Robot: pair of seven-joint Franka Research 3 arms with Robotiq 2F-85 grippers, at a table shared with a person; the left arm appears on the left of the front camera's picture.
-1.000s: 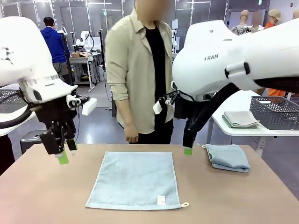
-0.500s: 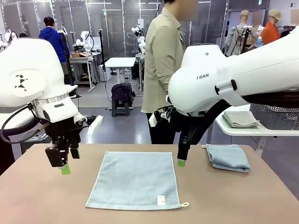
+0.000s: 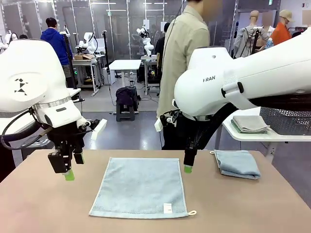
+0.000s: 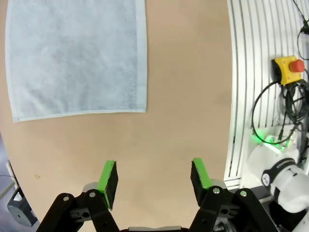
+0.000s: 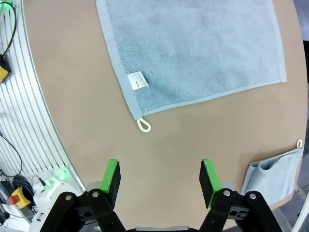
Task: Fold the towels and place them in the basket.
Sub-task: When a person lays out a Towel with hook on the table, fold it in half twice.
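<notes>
Both arms have come lower since a second ago, and the person point(image 3: 187, 73) at the far edge has turned aside. The left end effector point(image 4: 154, 180) and right end effector point(image 5: 161, 180) hang released and empty over the table point(image 3: 39, 208), flanking the spread towel point(image 3: 140, 187). The towel is pale blue-grey terry, flat mid-table and nearly square, with hems parallel to the edges and its loop point(image 3: 192, 212) at the near right corner. A folded towel point(image 3: 237, 163) lies near the far right corner.

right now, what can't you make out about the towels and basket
basket: front view, upper part hidden by the right arm, right end cut by the picture edge; contents unknown
label on the flat towel: print too small in front and right wrist views
flat towel, one end: left wrist view, cut by the top edge
</notes>
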